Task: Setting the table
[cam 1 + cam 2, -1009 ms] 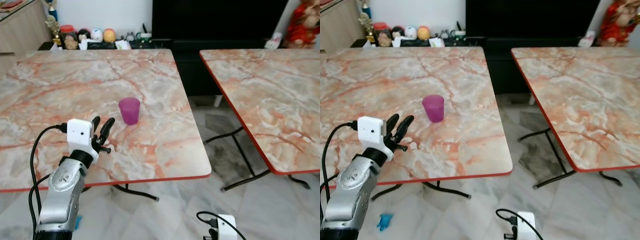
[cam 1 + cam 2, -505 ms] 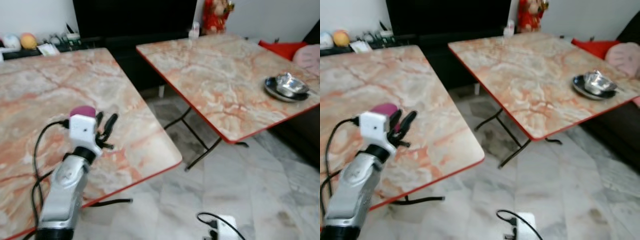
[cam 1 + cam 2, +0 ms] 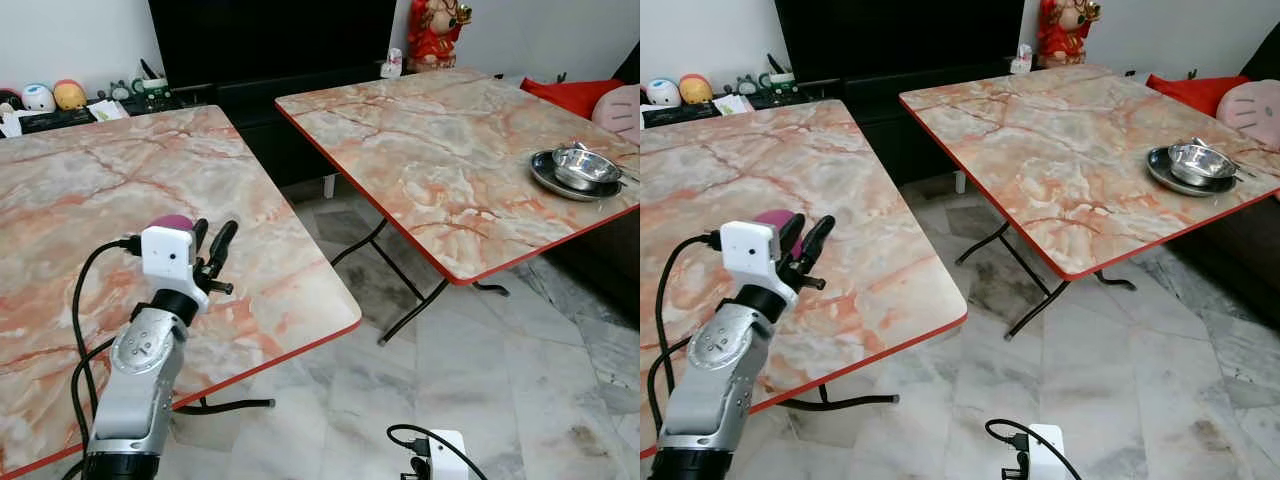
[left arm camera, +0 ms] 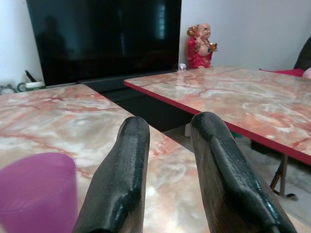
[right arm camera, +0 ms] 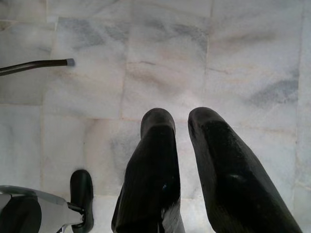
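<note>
On the near marble table point(image 3: 290, 290), the purple cup point(image 4: 36, 191) stands upright just beside the left gripper point(image 3: 212, 246), outside its 2 narrowly parted, empty fingers point(image 4: 121, 179), while the right gripper point(image 5: 182, 121), likewise narrowly parted, hangs over the floor point(image 5: 146, 58).

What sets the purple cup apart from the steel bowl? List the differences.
The purple cup is opaque purple plastic; the steel bowl is shiny metal. The cup stands directly on the near marble table, beside the left gripper; the bowl sits in a metal plate on the far table. The cup is taller than wide, the bowl shallow. Both stand upright.
</note>
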Tool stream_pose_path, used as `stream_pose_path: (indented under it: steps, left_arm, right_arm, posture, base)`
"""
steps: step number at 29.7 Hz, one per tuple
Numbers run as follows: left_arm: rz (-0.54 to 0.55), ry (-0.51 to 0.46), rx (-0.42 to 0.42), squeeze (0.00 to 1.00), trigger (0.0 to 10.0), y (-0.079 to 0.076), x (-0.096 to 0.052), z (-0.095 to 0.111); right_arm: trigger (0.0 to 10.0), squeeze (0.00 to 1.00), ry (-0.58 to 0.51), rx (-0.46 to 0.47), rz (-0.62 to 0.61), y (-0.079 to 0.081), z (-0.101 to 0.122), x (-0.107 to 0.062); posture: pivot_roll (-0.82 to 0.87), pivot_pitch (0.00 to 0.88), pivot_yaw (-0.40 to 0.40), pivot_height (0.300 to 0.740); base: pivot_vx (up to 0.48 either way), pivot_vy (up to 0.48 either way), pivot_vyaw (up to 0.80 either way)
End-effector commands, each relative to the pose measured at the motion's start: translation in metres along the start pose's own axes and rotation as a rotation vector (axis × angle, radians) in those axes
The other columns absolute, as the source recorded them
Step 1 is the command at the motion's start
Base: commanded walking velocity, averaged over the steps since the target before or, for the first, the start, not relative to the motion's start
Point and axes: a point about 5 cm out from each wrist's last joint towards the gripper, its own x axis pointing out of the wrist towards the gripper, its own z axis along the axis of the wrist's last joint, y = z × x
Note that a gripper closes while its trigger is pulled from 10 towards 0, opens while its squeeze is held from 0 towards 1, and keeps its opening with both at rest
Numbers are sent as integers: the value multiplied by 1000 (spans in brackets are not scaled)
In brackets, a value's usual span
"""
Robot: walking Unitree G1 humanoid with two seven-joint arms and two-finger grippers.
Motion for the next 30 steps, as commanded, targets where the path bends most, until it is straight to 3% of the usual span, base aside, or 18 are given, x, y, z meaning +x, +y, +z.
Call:
stream_pose_path:
  steps: [1, 7, 11, 21, 30]
  left_arm:
    - [21, 22, 17, 0, 10000, 0, 3, -3]
    - [42, 10, 18, 0, 10000, 1, 6, -1]
    - [46, 8, 18, 0, 10000, 1, 6, -1]
    - [53, 3, 17, 0, 10000, 2, 7, 0]
    - [60, -4, 21, 0, 10000, 2, 8, 1]
  right_arm:
    - [10000, 0, -9, -18, 1, -2, 1, 0]
    - [10000, 0, -4, -16, 5, -2, 1, 0]
    - [10000, 0, -2, 8, 4, -1, 0, 0]
    - [10000, 0, -7, -46, 13, -1, 2, 0]
    - [10000, 0, -2, -18, 10, -1, 1, 0]
  posture:
    - [194, 0, -41, 740]
    - [196, 0, -43, 740]
    - [195, 0, -42, 740]
    - [194, 0, -41, 740]
    - [194, 0, -43, 740]
  base:
    - [0, 0, 0]
    - [0, 0, 708]
    - [0, 0, 0]
    - [0, 0, 137]
    - [27, 0, 154]
